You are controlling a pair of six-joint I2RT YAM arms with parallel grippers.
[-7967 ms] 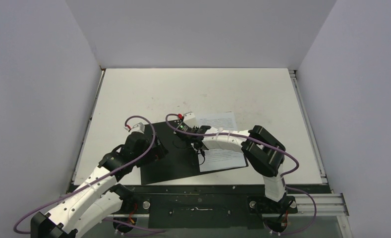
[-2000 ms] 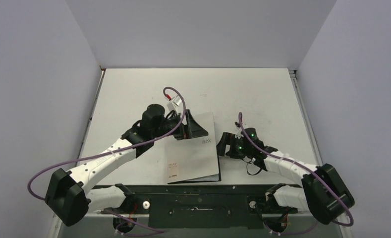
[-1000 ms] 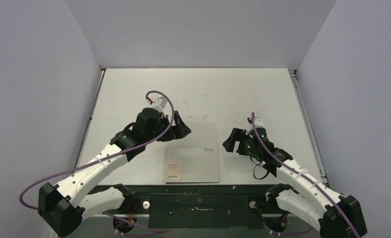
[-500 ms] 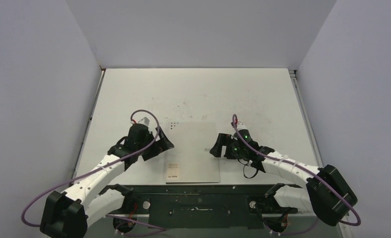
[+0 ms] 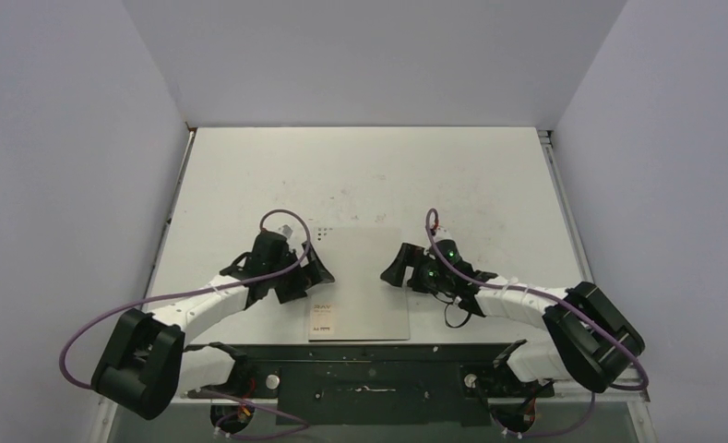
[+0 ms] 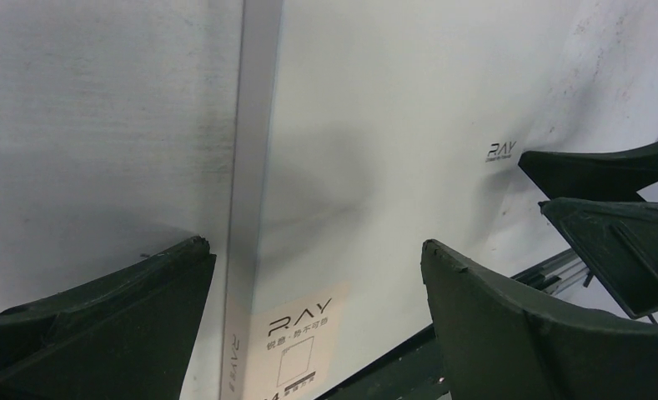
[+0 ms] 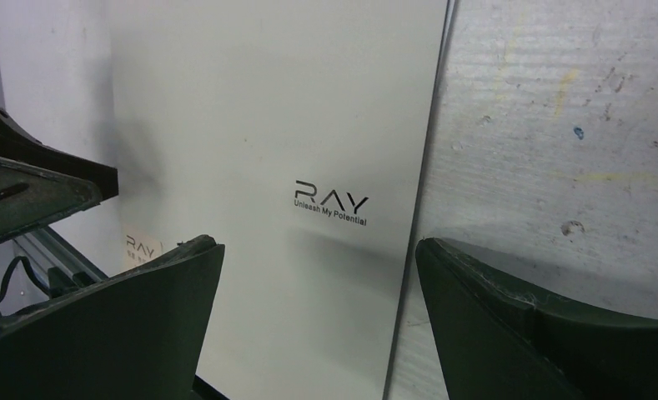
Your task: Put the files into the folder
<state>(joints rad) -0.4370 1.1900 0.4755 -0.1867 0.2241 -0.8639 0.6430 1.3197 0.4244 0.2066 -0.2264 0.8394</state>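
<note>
The big white worktop (image 5: 369, 166) has pale walls on three sides. It has some small marks and scratches on it.

Two white and black arms reach in from the near edge. The left arm (image 5: 189, 309) comes in from the left and the right arm (image 5: 526, 303) comes in from the right. A purple cable (image 5: 111, 316) runs along each one.

The folder (image 5: 364, 281) lies flat on the worktop between the two arms, close to the near edge. It is shut, with its silver-grey cover facing up. Its near edge sits by the dark plate (image 5: 369, 374) where the arms are bolted on.

The left claw (image 5: 312, 269) is open wide and holds nothing. It sits low over the left edge of the folder. One finger is over the bare worktop and the other is over the cover, with the spine strip between them.

The right claw (image 5: 395, 268) is open wide too, and holds nothing. It sits over the right edge of the folder, with one finger over the cover and one over the worktop. I cannot tell if any finger touches the folder.

A tan label (image 5: 323, 318) sits at the near left corner of the cover. A small black logo (image 7: 331, 202) says RAY. A few tiny dots (image 5: 322, 231) are at the far left corner.
</note>
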